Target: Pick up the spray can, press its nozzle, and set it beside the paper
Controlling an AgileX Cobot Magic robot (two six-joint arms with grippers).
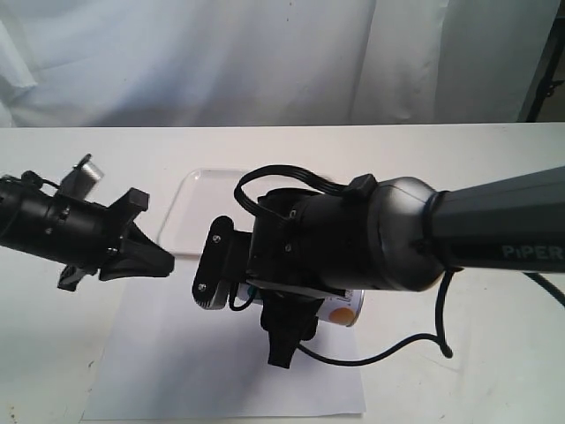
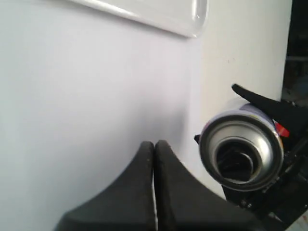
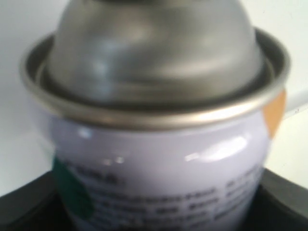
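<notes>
Right gripper [image 1: 287,340] clamped on spray can [image 3: 159,168], held near edge of paper [image 1: 177,362] — can largely hidden by wrist [image 1: 353,243] in exterior view, left gripper [image 2: 154,159] pinched closed just beside it, white tray [image 1: 190,212] set beyond paper.

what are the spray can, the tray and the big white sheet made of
Small white cylindrical spray can with coloured dots: looks metal; its domed shoulder and rolled rim are bare silver with soft reflections, the body glossy printed white. White rimmed tray with rounded corners: probably plastic, smooth, with bright highlights along the rim. Large flat white sheet: likely paper, thin, matte.
</notes>
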